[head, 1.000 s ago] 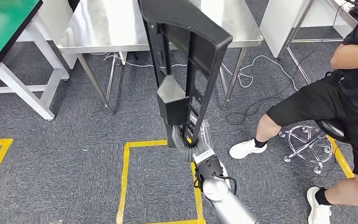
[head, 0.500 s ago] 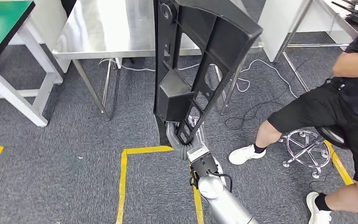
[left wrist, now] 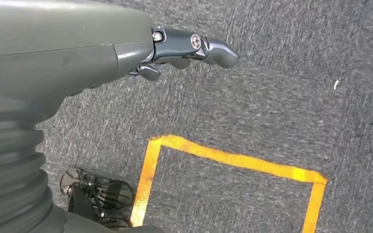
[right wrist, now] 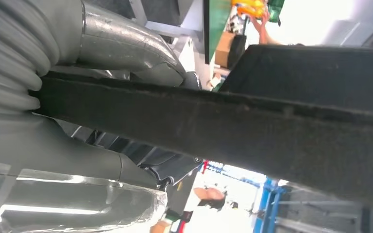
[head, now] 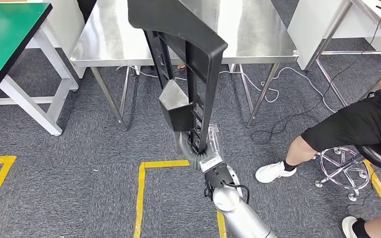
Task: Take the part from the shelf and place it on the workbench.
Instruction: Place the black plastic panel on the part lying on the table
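Observation:
A long black plastic part [head: 188, 74] with open ribs stands upright in the head view, its top end up over the steel workbench [head: 104, 39]. My right hand [head: 198, 148] grips its lower end well above the carpet. The right wrist view has the same black part [right wrist: 252, 126] crossing the picture, with my right hand's [right wrist: 126, 53] thumb over one edge of it. My left hand [left wrist: 126, 53] hangs over the grey carpet, fingers slightly curled and apart, holding nothing.
The workbench legs [head: 263, 94] and loose white cables [head: 258, 84] lie just ahead. A green-topped table [head: 10, 34] stands at the left. A seated person's leg [head: 307, 144] and a chrome stool base [head: 342, 168] are close on the right. Yellow floor tape [head: 144, 193] marks a square.
The whole view has swung, so the camera moved. The black part has tilted from leaning right to leaning left in my right hand. The person now sits nearer the right edge.

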Controlling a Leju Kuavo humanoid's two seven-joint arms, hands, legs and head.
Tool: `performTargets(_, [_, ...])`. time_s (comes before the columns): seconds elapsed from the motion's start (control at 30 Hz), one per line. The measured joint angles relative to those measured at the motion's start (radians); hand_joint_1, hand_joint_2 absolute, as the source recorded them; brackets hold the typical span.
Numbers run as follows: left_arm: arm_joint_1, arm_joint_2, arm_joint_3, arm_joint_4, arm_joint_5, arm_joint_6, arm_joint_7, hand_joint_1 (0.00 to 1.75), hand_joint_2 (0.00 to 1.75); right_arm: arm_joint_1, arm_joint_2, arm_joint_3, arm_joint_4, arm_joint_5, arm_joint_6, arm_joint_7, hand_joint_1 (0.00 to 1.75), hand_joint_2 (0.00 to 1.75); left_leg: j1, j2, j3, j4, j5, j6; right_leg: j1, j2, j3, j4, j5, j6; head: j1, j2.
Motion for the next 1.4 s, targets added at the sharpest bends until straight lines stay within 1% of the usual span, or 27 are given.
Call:
performTargets(0.1, [-0.002,0.005,0.000,-0.003,0.000,-0.002,-0.002,0.00,1.75,-0.004,0.002,0.000,-0.002,0.002,-0.004,0.003,1.75,1.75,0.006,0.005,-0.011,0.035,-0.023,-0.020,-0.015,0.002,0.024,-0.018,-0.003,-0.021,-0.001,0.000])
performTargets(0.13, [-0.003,0.006,0.000,-0.003,0.000,-0.003,-0.002,0.00,1.75,-0.006,0.003,0.001,-0.002,0.002,-0.005,0.005,1.75,1.75,0.013,0.008,-0.032,0.079,-0.042,-0.029,-0.019,0.002,0.034,-0.021,-0.005,-0.027,-0.003,0.000])
performTargets(0.2, [-0.003,0.006,0.000,-0.003,0.001,-0.004,-0.003,0.00,1.75,-0.007,0.004,0.002,-0.002,0.002,-0.007,0.009,1.75,1.75,0.029,0.013,-0.103,0.203,-0.083,-0.047,-0.019,0.002,0.048,-0.022,-0.015,-0.035,-0.004,0.000])
performTargets(0.23, [-0.002,0.006,0.000,-0.003,0.002,-0.004,-0.003,0.00,1.75,-0.005,0.004,0.003,-0.002,0.002,-0.008,0.010,1.75,1.75,0.037,0.016,-0.137,0.247,-0.087,-0.055,-0.019,0.003,0.055,-0.022,-0.021,-0.035,-0.004,0.000])
performTargets(0.27, [-0.001,0.007,0.000,-0.003,0.002,-0.004,-0.003,0.00,1.75,-0.004,0.004,0.004,-0.002,0.002,-0.009,0.011,1.75,1.75,0.045,0.018,-0.156,0.258,-0.071,-0.062,-0.020,0.004,0.062,-0.022,-0.028,-0.033,-0.004,0.000])
performTargets(0.3, [-0.001,0.007,0.000,-0.003,0.003,-0.004,-0.003,0.00,1.75,-0.002,0.004,0.004,-0.001,0.002,-0.009,0.011,1.75,1.75,0.051,0.020,-0.156,0.230,-0.036,-0.067,-0.021,0.006,0.071,-0.022,-0.034,-0.029,-0.004,0.000])
performTargets(0.37, [-0.001,0.008,0.000,-0.003,0.004,-0.004,-0.003,0.00,1.75,-0.002,0.004,0.005,-0.002,0.002,-0.009,0.011,1.75,1.75,0.058,0.022,-0.111,0.104,0.051,-0.070,-0.024,0.007,0.089,-0.022,-0.049,-0.020,-0.004,0.000])
performTargets(0.4, [-0.002,0.008,0.000,-0.003,0.004,-0.005,-0.003,0.00,1.75,-0.003,0.004,0.005,-0.002,0.002,-0.009,0.012,1.75,1.75,0.056,0.022,-0.085,0.048,0.075,-0.068,-0.022,0.008,0.096,-0.023,-0.056,-0.014,-0.004,0.000])
performTargets(0.43, [-0.002,0.009,0.000,-0.003,0.004,-0.005,-0.003,0.00,1.75,-0.003,0.004,0.005,-0.002,0.002,-0.010,0.012,1.75,1.75,0.053,0.023,-0.067,0.012,0.084,-0.063,-0.020,0.008,0.099,-0.024,-0.061,-0.008,-0.004,0.000])
performTargets(0.53, [-0.002,0.009,0.000,-0.002,0.004,-0.005,-0.004,0.00,1.75,-0.003,0.005,0.006,-0.002,0.002,-0.010,0.013,1.75,1.75,0.046,0.024,-0.053,-0.011,0.072,-0.042,-0.016,0.004,0.099,-0.028,-0.069,0.009,-0.006,0.000])
performTargets(0.6, [-0.002,0.008,0.001,-0.003,0.002,-0.004,-0.005,0.00,1.75,-0.006,0.005,0.006,-0.003,0.002,-0.010,0.012,1.75,1.75,0.048,0.024,-0.036,-0.029,0.072,-0.026,-0.014,-0.001,0.081,0.007,-0.085,0.013,-0.004,0.000])
performTargets(0.67, [-0.003,0.007,0.001,-0.003,0.001,-0.004,-0.005,0.00,1.75,-0.008,0.003,0.006,-0.002,0.002,-0.010,0.012,1.75,1.75,0.048,0.024,-0.021,-0.040,0.067,-0.012,-0.016,-0.004,0.014,0.125,-0.125,0.008,0.000,0.000])
performTargets(0.73, [-0.003,0.007,0.001,-0.003,0.001,-0.004,-0.005,0.00,1.75,-0.006,0.000,0.007,0.000,0.002,-0.010,0.012,1.75,1.75,0.047,0.022,-0.012,-0.040,0.057,-0.007,-0.018,-0.004,-0.075,0.257,-0.156,0.008,0.001,0.000])
performTargets(0.77, [-0.003,0.006,0.001,-0.002,0.001,-0.004,-0.005,0.00,1.75,-0.005,-0.002,0.007,0.002,0.002,-0.010,0.012,1.75,1.75,0.047,0.020,-0.006,-0.040,0.051,-0.007,-0.019,-0.004,-0.101,0.280,-0.149,0.014,0.001,0.000])
performTargets(0.8, [-0.003,0.006,0.001,-0.002,0.001,-0.004,-0.005,0.00,1.75,-0.004,-0.003,0.007,0.004,0.002,-0.010,0.012,1.75,1.75,0.048,0.018,0.001,-0.040,0.045,-0.010,-0.021,-0.004,-0.106,0.262,-0.124,0.024,0.001,0.000])
performTargets(0.87, [-0.003,0.004,0.002,-0.002,0.001,-0.004,-0.005,0.00,1.75,-0.004,-0.005,0.007,0.006,0.001,-0.010,0.012,1.75,1.75,0.049,0.014,0.020,-0.038,0.029,-0.019,-0.028,-0.007,-0.065,0.128,-0.041,0.046,0.002,0.000])
performTargets(0.9, [-0.003,0.004,0.002,-0.002,0.001,-0.004,-0.005,0.00,1.75,-0.006,-0.005,0.007,0.007,0.001,-0.010,0.012,1.75,1.75,0.046,0.013,0.025,-0.034,0.018,-0.026,-0.031,-0.010,-0.037,0.061,-0.007,0.050,0.003,0.000])
performTargets(0.97, [-0.004,0.004,0.003,-0.002,0.001,-0.004,-0.006,0.00,1.75,-0.008,-0.005,0.007,0.009,0.000,-0.010,0.012,1.75,1.75,0.042,0.014,0.031,-0.029,-0.001,-0.038,-0.033,-0.011,-0.006,-0.006,0.019,0.038,0.003,0.000])
performTargets(1.07, [-0.004,0.004,0.004,-0.002,0.001,-0.003,-0.007,0.00,1.75,-0.009,-0.004,0.007,0.010,-0.002,-0.010,0.012,1.75,1.75,0.048,0.017,0.037,-0.024,-0.019,-0.053,-0.032,-0.004,0.005,-0.008,0.009,0.011,-0.002,0.000])
performTargets(1.1, [-0.005,0.004,0.004,-0.003,0.000,-0.003,-0.008,0.00,1.75,-0.010,-0.003,0.007,0.010,-0.002,-0.010,0.012,1.75,1.75,0.051,0.019,0.031,-0.002,-0.031,-0.058,-0.034,-0.002,0.012,-0.009,0.005,0.004,-0.002,0.000])
performTargets(1.17, [-0.005,0.004,0.004,-0.003,0.000,-0.002,-0.008,0.00,1.75,-0.011,-0.001,0.007,0.011,-0.002,-0.010,0.012,1.75,1.75,0.055,0.020,-0.020,0.103,-0.076,-0.066,-0.033,0.000,0.027,-0.010,-0.005,-0.012,-0.003,0.000])
performTargets(1.23, [-0.004,0.004,0.004,-0.002,0.001,-0.002,-0.008,0.00,1.75,-0.011,-0.001,0.007,0.012,-0.002,-0.010,0.012,1.75,1.75,0.055,0.020,-0.106,0.236,-0.115,-0.070,-0.026,0.002,0.041,-0.010,-0.018,-0.021,-0.003,0.000])
performTargets(1.27, [-0.004,0.004,0.004,-0.002,0.001,-0.002,-0.008,0.00,1.75,-0.011,-0.001,0.007,0.014,-0.002,-0.010,0.012,1.75,1.75,0.055,0.020,-0.139,0.270,-0.110,-0.068,-0.021,0.004,0.048,-0.010,-0.024,-0.023,-0.003,0.000])
performTargets(1.3, [-0.004,0.004,0.004,-0.002,0.001,-0.002,-0.008,0.00,1.75,-0.010,-0.001,0.007,0.015,-0.002,-0.010,0.012,1.75,1.75,0.053,0.020,-0.153,0.264,-0.082,-0.062,-0.017,0.006,0.058,-0.010,-0.032,-0.024,-0.003,0.000])
performTargets(1.33, [-0.003,0.004,0.004,-0.002,0.001,-0.002,-0.008,0.00,1.75,-0.010,0.000,0.007,0.015,-0.002,-0.010,0.012,1.75,1.75,0.050,0.020,-0.149,0.221,-0.035,-0.052,-0.012,0.009,0.070,-0.010,-0.040,-0.024,-0.003,0.000])
performTargets(1.37, [-0.003,0.005,0.004,-0.002,0.001,-0.002,-0.008,0.00,1.75,-0.010,0.000,0.007,0.015,-0.002,-0.010,0.012,1.75,1.75,0.045,0.019,-0.132,0.154,0.020,-0.038,-0.007,0.010,0.083,-0.011,-0.048,-0.025,-0.003,0.000])
performTargets(1.4, [-0.004,0.007,0.004,-0.002,0.001,-0.002,-0.008,0.00,1.75,-0.011,0.001,0.007,0.015,-0.002,-0.010,0.012,1.75,1.75,0.038,0.020,-0.110,0.093,0.060,-0.020,-0.003,0.011,0.094,-0.012,-0.057,-0.025,-0.001,0.000])
